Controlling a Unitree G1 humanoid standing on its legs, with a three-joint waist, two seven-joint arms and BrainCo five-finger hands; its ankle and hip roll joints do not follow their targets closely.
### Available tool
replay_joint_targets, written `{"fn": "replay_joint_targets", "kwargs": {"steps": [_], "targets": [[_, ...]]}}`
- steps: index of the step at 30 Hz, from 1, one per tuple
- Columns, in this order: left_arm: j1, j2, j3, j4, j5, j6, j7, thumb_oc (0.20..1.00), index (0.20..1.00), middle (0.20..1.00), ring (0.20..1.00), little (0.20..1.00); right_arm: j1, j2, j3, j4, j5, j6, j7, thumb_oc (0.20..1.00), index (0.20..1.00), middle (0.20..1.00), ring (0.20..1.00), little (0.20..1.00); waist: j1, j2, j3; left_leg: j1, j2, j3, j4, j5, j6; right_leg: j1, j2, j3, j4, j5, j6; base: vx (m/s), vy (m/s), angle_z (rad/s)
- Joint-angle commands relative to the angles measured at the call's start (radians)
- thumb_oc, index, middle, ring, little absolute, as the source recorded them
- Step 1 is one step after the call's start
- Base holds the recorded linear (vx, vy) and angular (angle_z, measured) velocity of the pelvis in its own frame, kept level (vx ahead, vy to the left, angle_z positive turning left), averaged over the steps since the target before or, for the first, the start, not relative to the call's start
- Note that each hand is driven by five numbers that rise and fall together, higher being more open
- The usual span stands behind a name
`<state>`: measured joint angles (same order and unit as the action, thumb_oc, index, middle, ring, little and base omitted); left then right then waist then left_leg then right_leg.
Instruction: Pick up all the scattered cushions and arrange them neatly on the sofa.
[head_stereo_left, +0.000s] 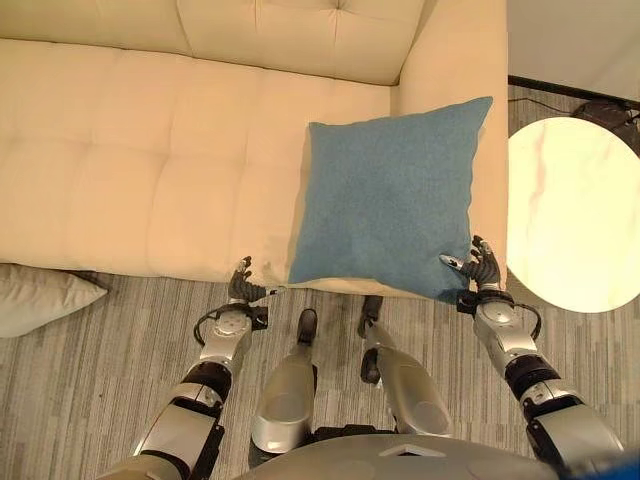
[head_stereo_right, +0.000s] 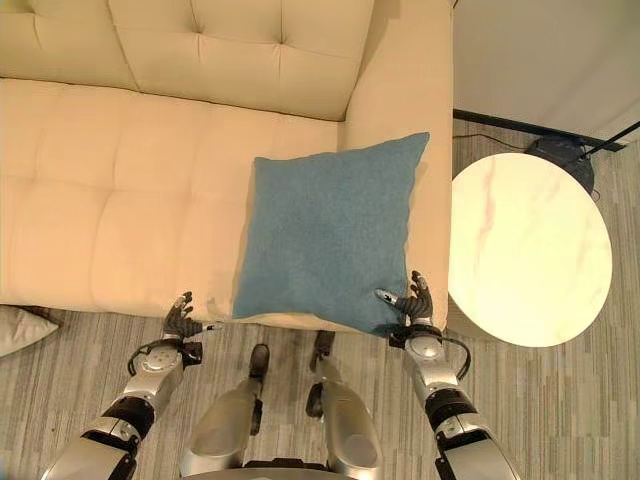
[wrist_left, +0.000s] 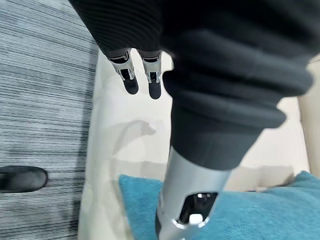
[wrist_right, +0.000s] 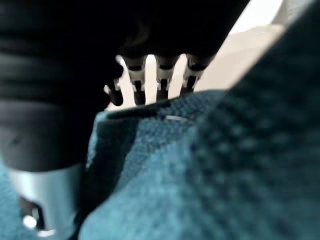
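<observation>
A blue cushion (head_stereo_left: 385, 195) lies flat on the right end of the cream sofa (head_stereo_left: 130, 150), its right edge against the armrest. My right hand (head_stereo_left: 482, 268) is at the cushion's near right corner, its fingers (wrist_right: 162, 85) straight beside the right edge and its thumb over the blue fabric (wrist_right: 200, 175). My left hand (head_stereo_left: 240, 283) hovers at the sofa's front edge, just left of the cushion's near left corner, with its fingers (wrist_left: 131, 82) straight over the bare seat and nothing in them. A pale cushion (head_stereo_left: 40, 295) lies on the floor at the far left, by the sofa's front.
A round white marble side table (head_stereo_left: 570, 215) stands right of the sofa's armrest. Beyond it sits a dark lamp base (head_stereo_right: 560, 150) with cables. The floor in front of the sofa is grey striped carpet (head_stereo_left: 120, 350).
</observation>
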<state>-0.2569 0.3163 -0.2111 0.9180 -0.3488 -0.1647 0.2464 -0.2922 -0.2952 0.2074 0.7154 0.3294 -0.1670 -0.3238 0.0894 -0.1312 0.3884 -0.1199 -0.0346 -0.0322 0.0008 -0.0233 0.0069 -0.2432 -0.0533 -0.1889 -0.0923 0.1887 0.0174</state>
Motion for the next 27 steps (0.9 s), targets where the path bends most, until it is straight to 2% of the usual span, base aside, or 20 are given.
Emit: {"fn": "replay_joint_targets", "kwargs": {"steps": [1,7,15,23,27], "targets": [[0.020,-0.019,-0.006,-0.005,-0.022,-0.043,0.017,1.000,1.000,1.000,1.000,1.000,0.003,-0.027,0.023,-0.077,-0.021,-0.067,-0.014,1.000,1.000,1.000,1.000,1.000,0.013,0.009,-0.077,-0.072,-0.024,-0.041,-0.010,-0.004,0.023,0.081,-0.025,0.018,0.008,-0.104,0.079,0.00,0.033,0.01],[0.018,-0.020,-0.006,-0.027,-0.018,-0.046,0.023,1.000,1.000,1.000,1.000,1.000,0.008,-0.032,0.020,-0.194,-0.035,-0.089,-0.017,1.000,1.000,1.000,1.000,1.000,0.018,-0.005,-0.062,-0.086,-0.028,-0.043,0.007,-0.011,0.025,0.079,-0.033,0.008,0.013,-0.102,0.080,0.00,0.000,0.00],[-0.094,0.009,-0.034,-0.026,-0.071,-0.065,0.048,1.000,1.000,1.000,1.000,1.000,-0.144,-0.017,0.094,-0.108,-0.039,-0.068,-0.048,1.000,1.000,1.000,1.000,1.000,0.028,-0.009,0.004,-0.189,-0.036,-0.035,0.089,-0.020,0.019,0.000,-0.046,0.015,0.052,-0.087,0.079,-0.06,0.016,0.06],[-0.282,0.083,-0.024,-0.025,-0.186,-0.110,0.058,1.000,1.000,1.000,1.000,1.000,-0.322,-0.072,0.145,-0.112,-0.052,-0.067,-0.071,1.000,1.000,1.000,1.000,1.000,-0.001,-0.008,0.045,-0.303,-0.029,-0.021,0.130,-0.007,0.006,-0.126,-0.061,0.031,0.105,-0.078,0.076,-0.05,0.029,-0.07],[-0.352,0.057,-0.046,-0.060,-0.238,-0.127,0.052,1.000,1.000,1.000,1.000,1.000,-0.362,-0.056,0.150,-0.087,-0.057,-0.068,-0.084,1.000,1.000,1.000,1.000,1.000,-0.018,-0.003,0.052,-0.333,-0.033,-0.018,0.131,-0.002,0.004,-0.162,-0.064,0.038,0.115,-0.076,0.076,-0.02,0.026,-0.08]]}}
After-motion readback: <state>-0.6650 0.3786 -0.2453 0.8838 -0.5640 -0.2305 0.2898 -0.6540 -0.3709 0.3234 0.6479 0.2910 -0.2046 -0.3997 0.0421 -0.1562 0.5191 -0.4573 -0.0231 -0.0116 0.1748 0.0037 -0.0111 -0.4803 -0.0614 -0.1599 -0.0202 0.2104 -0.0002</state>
